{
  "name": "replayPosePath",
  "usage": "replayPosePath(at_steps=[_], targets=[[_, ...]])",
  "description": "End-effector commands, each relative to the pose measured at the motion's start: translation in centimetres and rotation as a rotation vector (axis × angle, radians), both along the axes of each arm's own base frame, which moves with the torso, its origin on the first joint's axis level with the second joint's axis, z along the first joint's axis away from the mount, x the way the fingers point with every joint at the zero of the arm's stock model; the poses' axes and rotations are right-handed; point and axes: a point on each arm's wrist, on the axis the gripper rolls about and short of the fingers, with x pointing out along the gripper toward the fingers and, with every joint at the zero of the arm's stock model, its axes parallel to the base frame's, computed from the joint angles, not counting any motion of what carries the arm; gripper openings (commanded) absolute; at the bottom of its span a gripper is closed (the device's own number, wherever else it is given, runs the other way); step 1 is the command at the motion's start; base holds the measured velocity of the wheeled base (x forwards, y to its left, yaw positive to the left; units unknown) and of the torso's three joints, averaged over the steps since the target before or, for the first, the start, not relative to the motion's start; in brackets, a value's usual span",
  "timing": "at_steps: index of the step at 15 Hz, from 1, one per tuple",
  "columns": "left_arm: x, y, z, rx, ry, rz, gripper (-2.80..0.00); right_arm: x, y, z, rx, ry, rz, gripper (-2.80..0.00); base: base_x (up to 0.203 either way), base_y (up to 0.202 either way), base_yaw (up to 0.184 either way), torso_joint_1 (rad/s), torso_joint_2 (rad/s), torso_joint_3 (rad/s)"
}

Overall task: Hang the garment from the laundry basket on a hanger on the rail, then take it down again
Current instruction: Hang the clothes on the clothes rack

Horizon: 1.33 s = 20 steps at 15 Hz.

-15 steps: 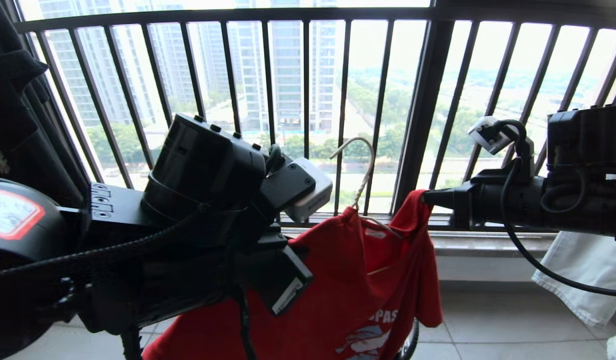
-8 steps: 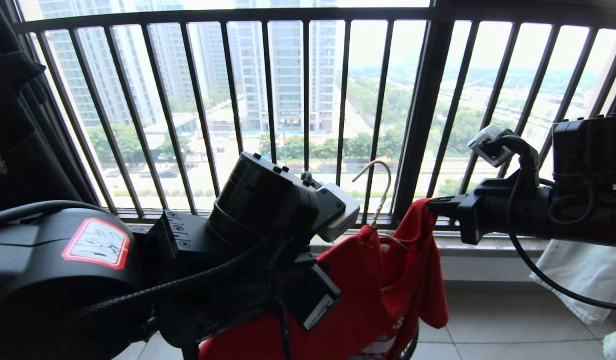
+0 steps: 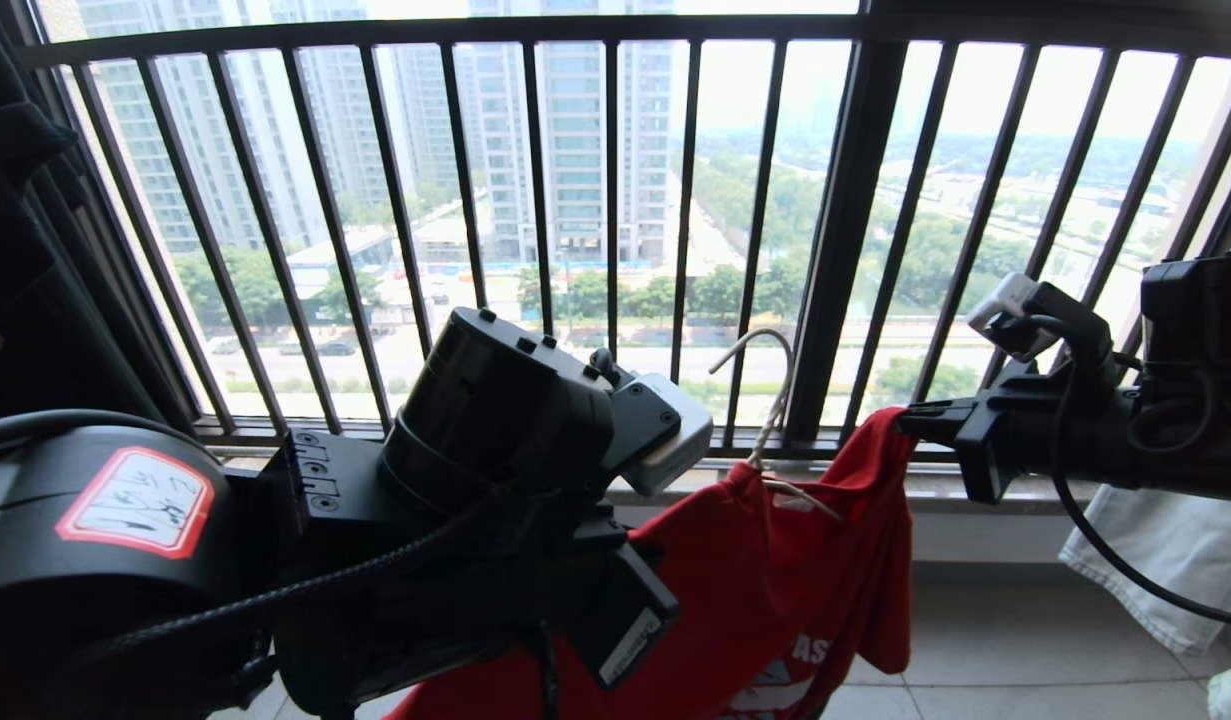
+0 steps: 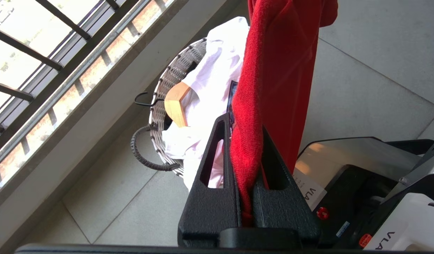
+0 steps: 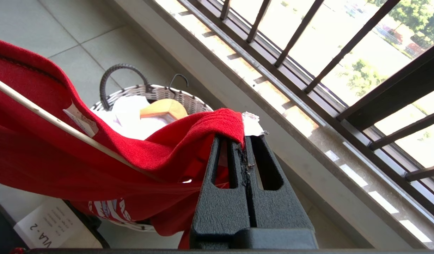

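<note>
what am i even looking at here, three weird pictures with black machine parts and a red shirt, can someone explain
This is a two-armed robot on a balcony. The wide picture comes from a camera on its head; the other two come from cameras on its wrists, looking along the fingers.

In the head view the left arm fills the lower left and the right gripper reaches in from the right. Both are shut on a red T-shirt, holding it up between them in front of the black railing. The left gripper shows best in its own wrist view.

A thin wire hanger sits inside the shirt's neck, hook up. On the tiled floor below stands a round laundry basket holding white clothing and a wooden hanger.
</note>
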Motion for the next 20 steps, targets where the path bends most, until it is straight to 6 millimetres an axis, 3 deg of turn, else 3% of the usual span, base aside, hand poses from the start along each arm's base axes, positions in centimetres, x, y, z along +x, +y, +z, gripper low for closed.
replayPosePath(at_steps=[1,3,5,10,13,16,20], targets=[[-0.5,-0.1,0.2,-0.01,-0.001,-0.014,-2.8,-0.3,-0.3,0.3,0.005,-0.025,0.033,-2.8,0.0,0.0,0.0,0.0,0.0,0.0],[-0.7,0.4,0.9,-0.039,-0.007,0.0,-2.8,-0.2,-0.1,0.8,0.02,-0.072,0.099,-2.8,0.0,0.0,0.0,0.0,0.0,0.0],[0.3,1.8,1.3,-0.053,-0.014,0.062,-2.8,1.0,0.8,1.9,0.004,-0.136,0.18,-2.8,0.0,0.0,0.0,0.0,0.0,0.0],[1.2,3.5,1.7,-0.08,-0.024,0.135,-2.8,2.3,4.7,3.4,-0.013,-0.223,0.329,-2.8,0.0,0.0,0.0,0.0,0.0,0.0],[1.0,4.0,1.1,-0.143,-0.033,0.153,-2.8,3.3,6.6,3.0,-0.018,-0.227,0.384,-2.8,0.0,0.0,0.0,0.0,0.0,0.0],[1.1,4.1,0.3,-0.179,-0.015,0.161,-2.8,4.3,7.4,3.6,-0.01,-0.249,0.403,-2.8,0.0,0.0,0.0,0.0,0.0,0.0],[2.0,3.9,-0.2,-0.211,0.048,0.171,-2.8,4.0,7.7,4.2,0.002,-0.265,0.429,-2.8,0.0,0.0,0.0,0.0,0.0,0.0]])
